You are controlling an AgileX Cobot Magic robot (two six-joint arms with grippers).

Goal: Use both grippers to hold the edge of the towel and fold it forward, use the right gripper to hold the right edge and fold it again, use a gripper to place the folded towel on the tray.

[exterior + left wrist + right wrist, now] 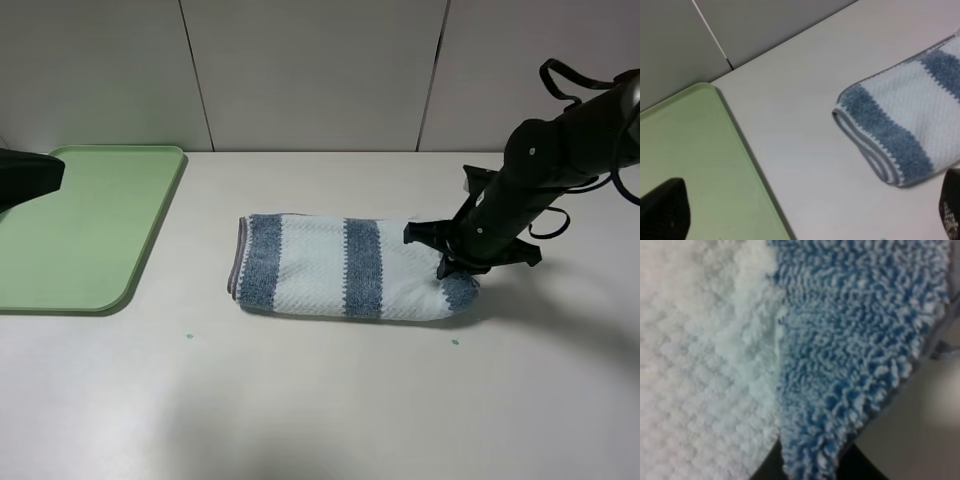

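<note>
I see the towel lying at the centre of the frame on the pale surface, already folded into a long strip with its stripes running across it. The grey hem shows at its left end. The tray sits well apart from it at the left edge of the frame, with nothing on it.

My right fingers are down at the strip's right end, pinched tight on the blue-striped corner. The wrist view is filled with terry pile, so the cloth sits right between them. My left fingers stand wide apart over the tray and hold nothing.

I judge the first fold done and the second, right edge over to the left, in hand. The towel looks light, soft and limp, so it will drape and drag, not hinge. Its pile should give good friction with little risk of slipping. The grip needs to catch every layer at the edge, or the lower ones may stay behind and spoil the fold.
</note>
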